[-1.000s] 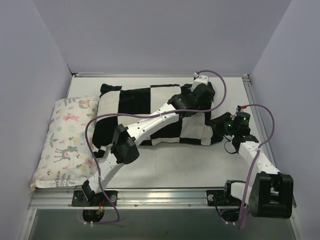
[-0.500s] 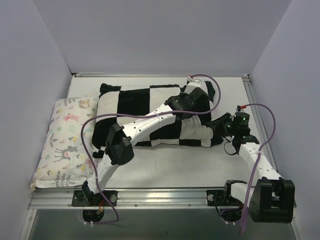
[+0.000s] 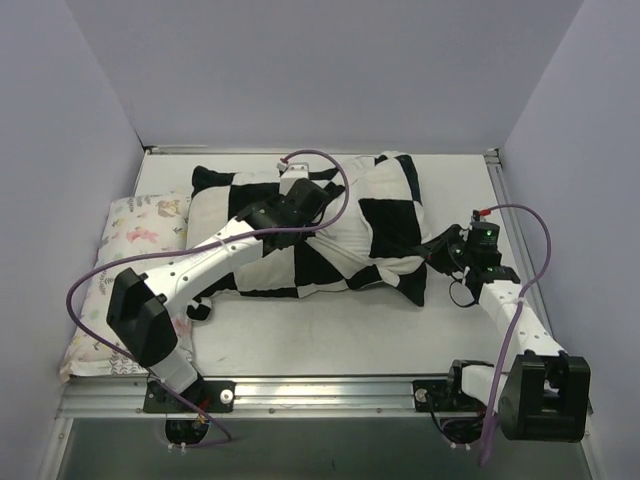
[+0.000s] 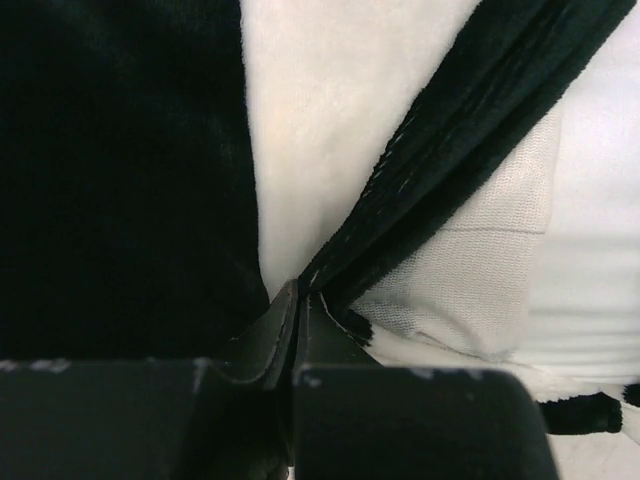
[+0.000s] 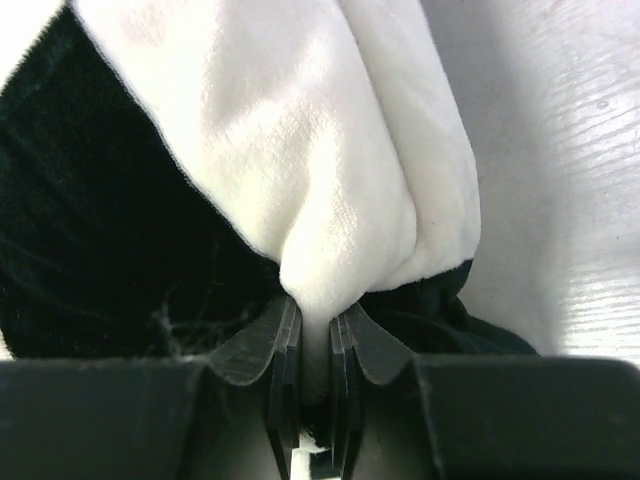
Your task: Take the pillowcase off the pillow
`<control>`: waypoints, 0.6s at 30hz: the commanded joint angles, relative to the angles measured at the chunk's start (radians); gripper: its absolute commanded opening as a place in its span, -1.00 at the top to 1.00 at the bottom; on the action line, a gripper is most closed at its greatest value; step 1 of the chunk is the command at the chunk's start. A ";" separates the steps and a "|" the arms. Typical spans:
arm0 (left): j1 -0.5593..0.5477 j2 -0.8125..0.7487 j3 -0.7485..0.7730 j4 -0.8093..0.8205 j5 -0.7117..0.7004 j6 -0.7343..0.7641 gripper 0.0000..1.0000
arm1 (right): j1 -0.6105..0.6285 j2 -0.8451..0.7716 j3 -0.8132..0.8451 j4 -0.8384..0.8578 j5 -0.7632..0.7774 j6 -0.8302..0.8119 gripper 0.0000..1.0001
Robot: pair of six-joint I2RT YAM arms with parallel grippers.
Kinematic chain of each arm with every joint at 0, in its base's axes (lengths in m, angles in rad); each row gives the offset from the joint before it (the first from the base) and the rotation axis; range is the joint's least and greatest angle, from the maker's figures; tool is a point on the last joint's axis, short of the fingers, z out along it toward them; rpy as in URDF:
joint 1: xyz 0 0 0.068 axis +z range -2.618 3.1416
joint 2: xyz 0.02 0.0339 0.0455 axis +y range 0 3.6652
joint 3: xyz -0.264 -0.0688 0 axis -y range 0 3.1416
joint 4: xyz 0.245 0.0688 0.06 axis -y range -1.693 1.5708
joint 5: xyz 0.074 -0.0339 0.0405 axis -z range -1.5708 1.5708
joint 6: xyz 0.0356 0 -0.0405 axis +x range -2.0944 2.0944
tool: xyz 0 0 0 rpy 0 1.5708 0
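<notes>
The black and white checked pillowcase [image 3: 320, 265] lies across the middle of the table, bunched and folded over at its right end. My left gripper [image 3: 318, 203] sits above its middle, shut on a taut black edge of the pillowcase [image 4: 470, 110], which runs from the jaws [image 4: 302, 295] up to the right. White knitted cloth [image 4: 480, 260] shows under that edge. My right gripper [image 3: 437, 252] is at the right end, shut [image 5: 315, 320] on a white corner [image 5: 330, 180] that bulges out between black fabric [image 5: 90, 220]; it looks like the pillowcase.
A pastel floral and deer-print pillow [image 3: 135, 235] lies along the left wall, with the left arm's elbow [image 3: 140, 310] over its near end. Walls close in the table on the left, back and right. The metal rail [image 3: 330, 395] with both arm bases runs along the near edge.
My left gripper shut on the pillowcase edge at the right end and dragged it left to the middle, folding the cover over. The left elbow swung left. The right gripper kept its grip.
</notes>
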 commanded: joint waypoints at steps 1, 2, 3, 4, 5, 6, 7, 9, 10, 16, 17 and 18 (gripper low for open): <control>0.037 -0.072 -0.118 0.013 -0.016 0.004 1.00 | 0.003 0.023 0.065 -0.074 0.113 -0.071 1.00; 0.030 -0.053 -0.132 0.039 0.012 0.004 1.00 | 0.015 0.022 0.082 -0.080 0.142 -0.099 1.00; 0.024 -0.040 -0.144 0.059 0.042 -0.003 1.00 | 0.030 0.017 0.099 -0.144 0.158 -0.113 1.00; 0.016 -0.003 -0.144 0.085 0.056 -0.012 1.00 | 0.072 0.010 0.122 -0.171 0.179 -0.128 1.00; 0.010 0.013 -0.144 0.101 0.068 -0.017 1.00 | 0.089 -0.010 0.158 -0.197 0.198 -0.163 0.76; 0.007 0.028 -0.150 0.131 0.094 -0.026 1.00 | 0.107 -0.026 0.181 -0.244 0.239 -0.179 0.58; 0.004 0.049 -0.152 0.145 0.105 -0.031 1.00 | 0.139 -0.041 0.200 -0.269 0.262 -0.197 0.38; 0.002 0.060 -0.155 0.170 0.124 -0.045 1.00 | 0.173 -0.092 0.247 -0.333 0.334 -0.234 -0.13; 0.002 0.063 -0.161 0.189 0.134 -0.046 1.00 | 0.188 -0.107 0.261 -0.353 0.348 -0.245 -0.24; 0.001 0.077 -0.162 0.220 0.154 -0.051 1.00 | 0.483 -0.141 0.359 -0.432 0.601 -0.320 -0.72; 0.002 0.076 -0.162 0.223 0.156 -0.051 1.00 | 0.548 -0.097 0.372 -0.430 0.616 -0.327 -0.75; 0.002 0.076 -0.164 0.228 0.156 -0.054 1.00 | 0.586 -0.067 0.407 -0.433 0.641 -0.337 -0.75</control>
